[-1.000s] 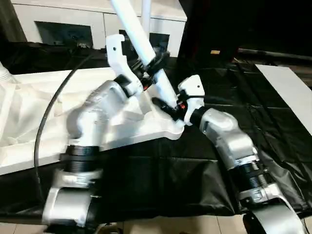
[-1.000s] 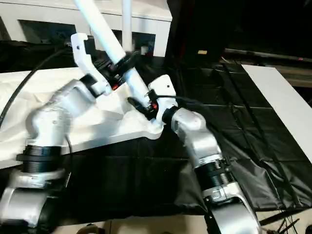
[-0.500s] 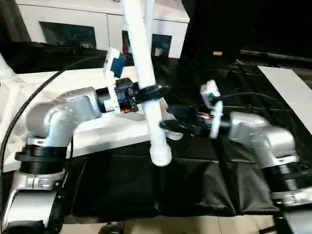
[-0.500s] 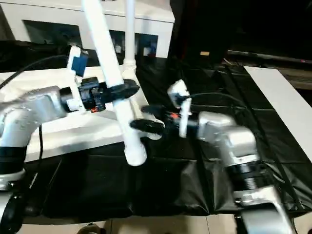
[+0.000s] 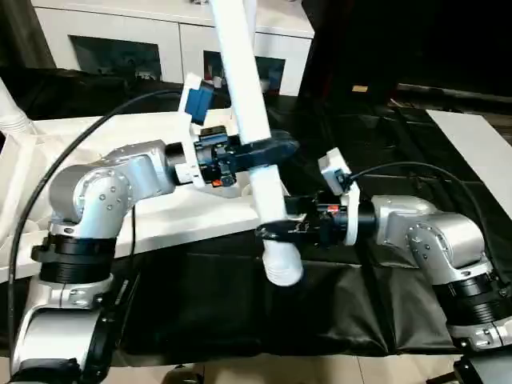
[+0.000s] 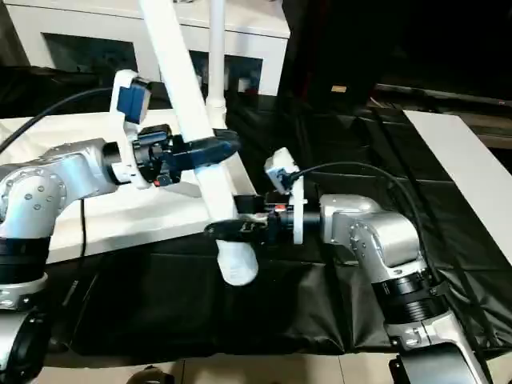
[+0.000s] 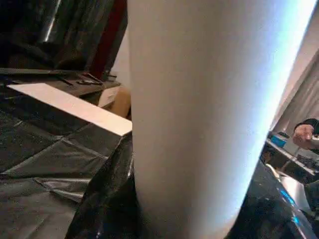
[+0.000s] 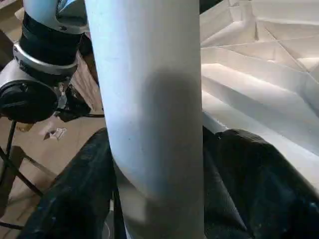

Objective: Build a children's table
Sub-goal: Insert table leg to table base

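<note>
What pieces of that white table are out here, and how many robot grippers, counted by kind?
Long white tapered round plastic legs: 3 (held leg, upright leg, edge leg)
White ribbed plastic rectangular tabletop: 1
Black robot grippers: 2 (left gripper, right gripper)
Total: 6

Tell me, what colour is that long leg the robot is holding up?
Plain white; the leg shows best in the left eye view.

A crinkled black plastic sheet (image 5: 240, 304) is spread beneath the jaws. A white cabinet with dark glass doors (image 5: 120, 48) is seen well beyond them. A flat white rectangular board (image 5: 480, 152) lies apart, on the right jaws' side.
</note>
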`<state>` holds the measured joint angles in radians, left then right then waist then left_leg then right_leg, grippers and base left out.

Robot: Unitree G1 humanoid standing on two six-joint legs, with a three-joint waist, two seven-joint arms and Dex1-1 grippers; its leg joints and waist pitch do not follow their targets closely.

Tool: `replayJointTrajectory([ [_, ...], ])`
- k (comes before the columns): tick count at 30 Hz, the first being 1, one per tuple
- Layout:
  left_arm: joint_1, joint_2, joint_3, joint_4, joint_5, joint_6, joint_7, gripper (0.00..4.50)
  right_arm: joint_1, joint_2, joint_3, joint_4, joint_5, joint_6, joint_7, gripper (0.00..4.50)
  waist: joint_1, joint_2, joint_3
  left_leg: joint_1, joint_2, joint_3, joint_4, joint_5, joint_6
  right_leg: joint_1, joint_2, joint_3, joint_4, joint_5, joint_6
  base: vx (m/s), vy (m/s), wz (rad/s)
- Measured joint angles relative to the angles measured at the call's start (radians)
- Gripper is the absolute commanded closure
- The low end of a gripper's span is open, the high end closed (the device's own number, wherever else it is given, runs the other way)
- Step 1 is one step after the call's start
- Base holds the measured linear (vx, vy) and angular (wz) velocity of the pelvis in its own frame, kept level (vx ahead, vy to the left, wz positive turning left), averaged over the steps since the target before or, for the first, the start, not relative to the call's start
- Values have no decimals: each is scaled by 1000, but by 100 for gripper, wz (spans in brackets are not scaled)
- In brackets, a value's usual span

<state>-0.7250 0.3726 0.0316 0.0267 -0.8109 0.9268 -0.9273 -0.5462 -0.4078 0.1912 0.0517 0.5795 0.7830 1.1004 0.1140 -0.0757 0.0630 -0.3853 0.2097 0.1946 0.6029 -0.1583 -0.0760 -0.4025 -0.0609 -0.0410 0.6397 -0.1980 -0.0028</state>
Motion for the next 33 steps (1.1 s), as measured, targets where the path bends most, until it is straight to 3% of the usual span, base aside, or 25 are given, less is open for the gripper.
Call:
replayJointTrajectory([
  [13,-1,0,0,0,0,1,-1,273,12,-9,23,-13,0,15,21,233,1,0,0,0,0,0,0,0,0,0,0,0,0,0,0,0,0,0],
  [21,-4,-6,6,9,11,-3,36,273,17,7,22,-19,-28,-15,-7,258,1,0,0,0,0,0,0,0,0,0,0,0,0,0,0,0,0,0],
  [22,-13,-13,15,24,15,-3,60,217,17,28,15,-4,-34,-33,-32,260,0,0,0,0,0,0,0,0,0,0,0,0,1,0,0,0,0,0],
  [33,0,-115,72,41,126,-89,341,143,11,195,-9,114,-208,-253,-383,265,-1,-1,0,0,0,0,0,0,-1,0,0,0,0,0,0,0,0,0],
])
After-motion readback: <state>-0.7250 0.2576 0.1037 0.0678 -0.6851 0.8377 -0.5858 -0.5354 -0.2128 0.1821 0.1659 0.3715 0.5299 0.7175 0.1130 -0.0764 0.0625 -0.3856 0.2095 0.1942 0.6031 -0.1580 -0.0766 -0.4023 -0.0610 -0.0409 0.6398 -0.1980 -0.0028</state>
